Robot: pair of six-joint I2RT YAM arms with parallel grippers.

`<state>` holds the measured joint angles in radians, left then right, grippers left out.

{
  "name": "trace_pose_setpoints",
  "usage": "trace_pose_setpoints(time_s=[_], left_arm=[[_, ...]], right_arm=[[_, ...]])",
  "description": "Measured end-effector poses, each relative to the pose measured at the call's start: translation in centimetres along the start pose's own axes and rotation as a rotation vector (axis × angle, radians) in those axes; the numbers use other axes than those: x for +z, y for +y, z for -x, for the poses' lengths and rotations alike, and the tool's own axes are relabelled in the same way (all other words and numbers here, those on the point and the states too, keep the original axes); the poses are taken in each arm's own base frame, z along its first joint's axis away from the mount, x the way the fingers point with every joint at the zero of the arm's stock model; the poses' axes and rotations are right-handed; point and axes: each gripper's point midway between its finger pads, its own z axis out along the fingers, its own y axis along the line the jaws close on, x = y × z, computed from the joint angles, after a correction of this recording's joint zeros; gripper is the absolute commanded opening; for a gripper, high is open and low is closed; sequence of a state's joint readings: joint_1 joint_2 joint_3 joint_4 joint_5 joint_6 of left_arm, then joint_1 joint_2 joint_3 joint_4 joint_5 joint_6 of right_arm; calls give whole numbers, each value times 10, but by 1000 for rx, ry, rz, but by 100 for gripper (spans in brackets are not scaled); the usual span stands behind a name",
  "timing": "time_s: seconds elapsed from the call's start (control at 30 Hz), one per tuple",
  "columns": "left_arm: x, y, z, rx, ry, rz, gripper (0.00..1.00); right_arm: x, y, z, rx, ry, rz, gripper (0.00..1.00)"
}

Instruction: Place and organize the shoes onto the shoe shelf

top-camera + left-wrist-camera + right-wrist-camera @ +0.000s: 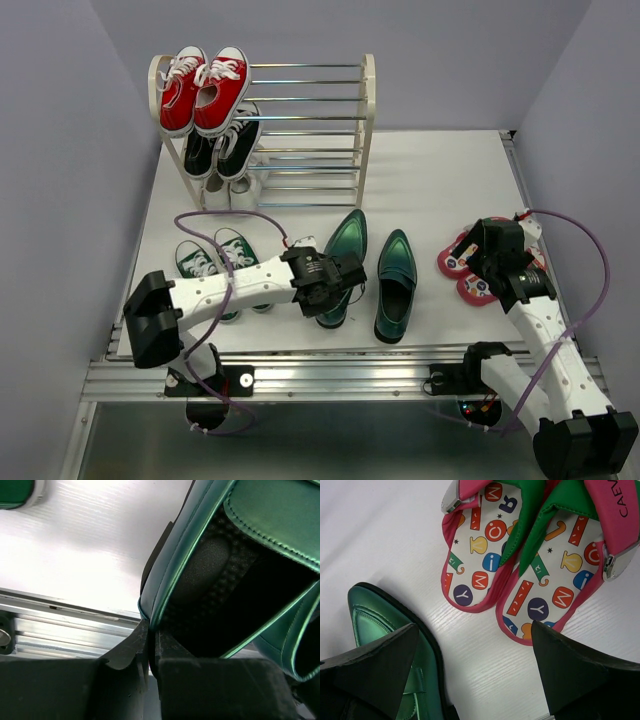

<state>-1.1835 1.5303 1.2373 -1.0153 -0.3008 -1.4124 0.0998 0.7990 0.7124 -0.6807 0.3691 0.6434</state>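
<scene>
Left gripper (149, 652) is clenched on the heel rim of a dark green loafer (270, 510). Right gripper (474, 630) is spread wide, with the flip-flops (485, 555) just ahead on the bench (380, 540).

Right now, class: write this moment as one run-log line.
left hand: shut on loafer heel | right hand: open over flip-flops | second loafer, green sneakers: on table

Walls (480, 60): pale lavender, closing in three sides.
Table (440, 180): white, faintly grained, softly lit.
Near edge: ribbed aluminium rail (340, 378).
</scene>
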Motion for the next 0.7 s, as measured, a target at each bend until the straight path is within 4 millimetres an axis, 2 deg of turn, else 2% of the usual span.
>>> trace_pose_setpoints(time_s=[0.17,0.3,0.6,0.7], left_arm=[[-17,20,15,-35,-61,-62,0],[-21,33,24,-53,-111,-73,0],[-9,54,39,-78,-154,-39,0],[-2,57,58,-122,-174,-34,0]], right_arm=[[0,0,0,0,-1,-1,100],[0,0,0,-1,-1,-2,100],[0,0,0,-4,0,-2,100],[0,-1,0,-4,-1,-3,100]])
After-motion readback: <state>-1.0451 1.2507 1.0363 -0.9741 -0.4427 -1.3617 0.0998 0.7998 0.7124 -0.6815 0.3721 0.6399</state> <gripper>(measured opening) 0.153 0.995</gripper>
